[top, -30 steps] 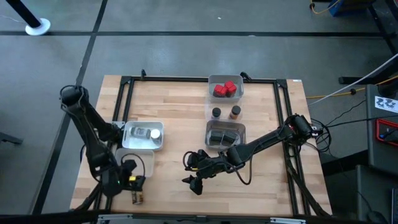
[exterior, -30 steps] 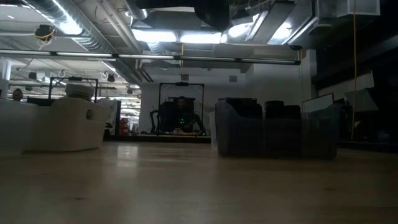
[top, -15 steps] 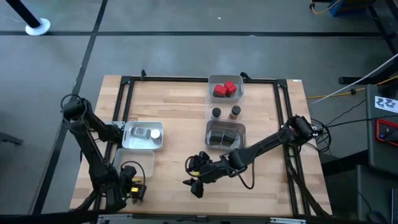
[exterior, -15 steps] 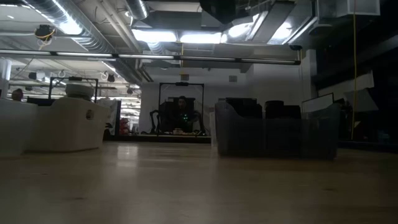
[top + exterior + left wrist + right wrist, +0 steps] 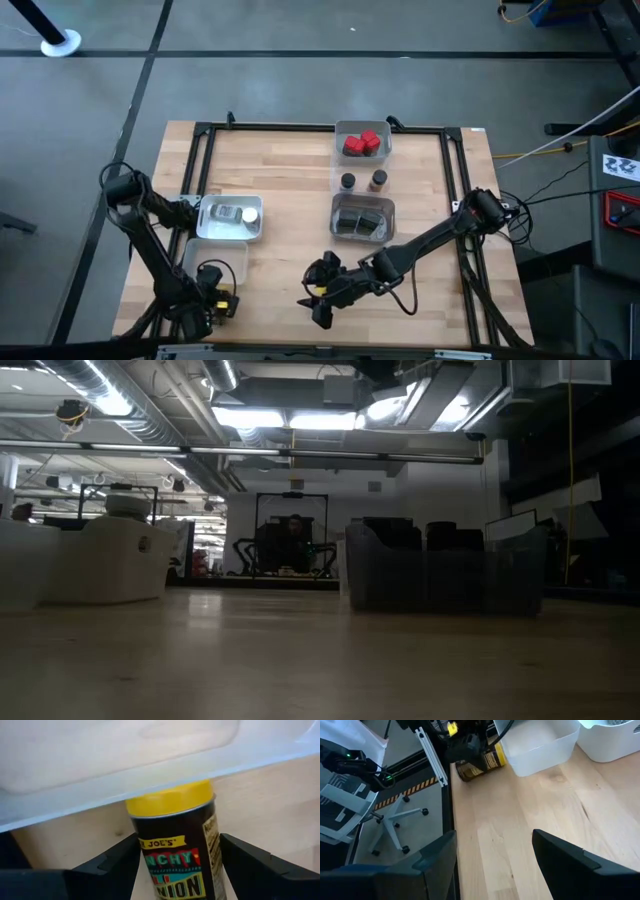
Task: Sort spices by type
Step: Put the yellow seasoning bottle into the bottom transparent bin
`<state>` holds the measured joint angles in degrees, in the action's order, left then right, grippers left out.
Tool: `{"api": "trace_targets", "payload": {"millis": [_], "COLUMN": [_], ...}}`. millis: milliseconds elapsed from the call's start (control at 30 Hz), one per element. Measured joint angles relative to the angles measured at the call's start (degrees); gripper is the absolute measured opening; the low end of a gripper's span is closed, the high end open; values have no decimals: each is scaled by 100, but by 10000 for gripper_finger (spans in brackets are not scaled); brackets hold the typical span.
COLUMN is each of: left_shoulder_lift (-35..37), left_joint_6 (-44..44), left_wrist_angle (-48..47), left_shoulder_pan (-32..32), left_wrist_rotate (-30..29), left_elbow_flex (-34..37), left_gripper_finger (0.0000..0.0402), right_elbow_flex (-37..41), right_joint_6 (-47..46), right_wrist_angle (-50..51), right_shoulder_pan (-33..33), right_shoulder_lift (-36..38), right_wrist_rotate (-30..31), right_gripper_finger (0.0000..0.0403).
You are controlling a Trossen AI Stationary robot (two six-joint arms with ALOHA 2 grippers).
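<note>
We read the scene L to R, from overhead unless noted. At the table's (image 5: 280, 180) front-L corner sits the left gripper (image 5: 218, 305). Its wrist view shows both dark fingers (image 5: 112, 865) spread wide, one on each side of a yellow-lidded jar (image 5: 179, 845) with a dark label; the fingers flank the jar, but we cannot tell whether they press on it. The jar's lid end lies just beside the wall of an empty clear tray (image 5: 215, 262), w/ bare wood under it. The right wrist view shows the same jar (image 5: 481, 762) lying on its side near the table edge, beside that tray (image 5: 535, 745).

Behind the empty tray, a white opaque tray (image 5: 230, 218) holds silver-grey jars, one w/ a white lid (image 5: 249, 213).

Near front centre, the right gripper (image 5: 318, 300) hangs over bare wood, well apart from every container; its wrist view shows the two fingers (image 5: 437, 857) set wide w/ nothing between them.

R of centre, three trays run front to back: the nearest (image 5: 362, 217) holds dark-looking containers we cannot ID further; the middle (image 5: 361, 181) holds a small dark round jar (image 5: 347, 181) and an orange-brown one (image 5: 378, 180); the farthest (image 5: 362, 142) holds red boxes (image 5: 362, 144).

The low view shows only tray walls (image 5: 440, 570) on the wood, w/ the room behind.
</note>
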<state>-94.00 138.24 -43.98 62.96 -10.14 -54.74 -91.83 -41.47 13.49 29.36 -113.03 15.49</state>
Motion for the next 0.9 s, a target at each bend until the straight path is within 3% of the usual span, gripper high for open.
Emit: {"api": "trace_targets", "payload": {"millis": [367,567,667,900], "left_shoulder_lift": [-165,-165,-165,-165], "left_joint_6": [-712,-958,-1076,-1453], "left_wrist_angle": [112,144,182,977], "left_shoulder_pan": [2,2,2,4], "left_wrist_rotate": [-6,-63,-76,-309], "left_elbow_flex": [-2,-2,-2,-2], "left_gripper_finger": [247,196,195,195], "right_elbow_flex": [0,0,0,0], "right_joint_6": [-1,0,0,0], "right_wrist_angle": [-1,-1,-1,-1], "right_shoulder_pan": [-6,-7,-8,-8], "right_shoulder_lift": [0,0,0,0], "right_wrist_rotate": [-3,-2,-1,-1], "right_gripper_finger": [260,260,260,260]}}
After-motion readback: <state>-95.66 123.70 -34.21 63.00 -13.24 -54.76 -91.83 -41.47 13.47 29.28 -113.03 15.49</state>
